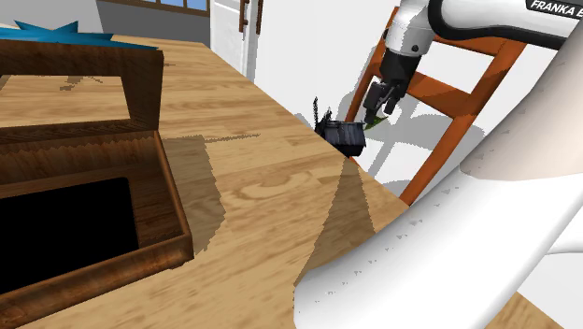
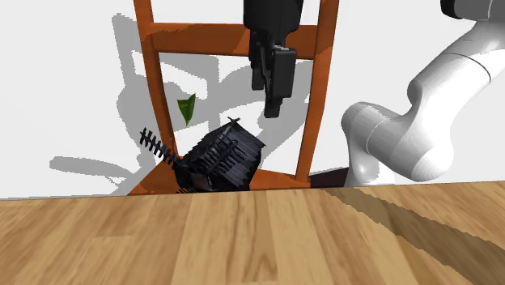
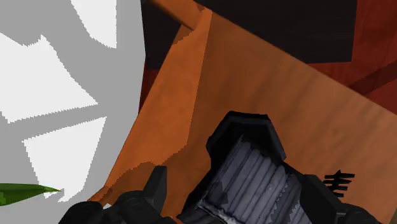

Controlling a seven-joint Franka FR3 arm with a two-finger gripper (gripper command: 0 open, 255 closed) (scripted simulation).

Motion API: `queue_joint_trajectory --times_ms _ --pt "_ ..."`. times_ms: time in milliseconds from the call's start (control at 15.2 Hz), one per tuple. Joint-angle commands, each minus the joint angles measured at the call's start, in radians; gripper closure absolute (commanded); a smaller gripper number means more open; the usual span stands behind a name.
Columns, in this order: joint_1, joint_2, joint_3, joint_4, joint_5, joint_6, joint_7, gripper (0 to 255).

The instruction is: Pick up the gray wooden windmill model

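Windmill model (image 2: 218, 158), dark and tilted beyond the table's (image 2: 243, 235) edge on the orange chair's seat, is overhung by the wide-spread, empty gripper (image 2: 273, 105), which should be lowered squarely around its body before being closed.

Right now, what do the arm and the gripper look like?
The arm is glossy white, made of thick rounded links, with dark bands at the joints. White FRANKA lettering stands on a dark strip. The gripper is all black and boxy, with two flat fingers.
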Motion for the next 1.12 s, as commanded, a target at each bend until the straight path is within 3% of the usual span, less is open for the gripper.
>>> queue_joint_trajectory --times_ms 0,396,726,858,1056 --pt "0.000 0.000 0.000 0.000 0.000 0.000 0.000 0" --pt "-0.063 0.059 0.120 -0.050 0.013 0.294 0.289 0" --pt "-0.150 0.151 0.231 -0.033 -0.036 0.513 0.545 0" --pt "-0.188 0.187 0.272 -0.016 -0.066 0.574 0.635 0" --pt "-0.188 0.186 0.277 -0.055 -0.069 0.612 0.646 0"
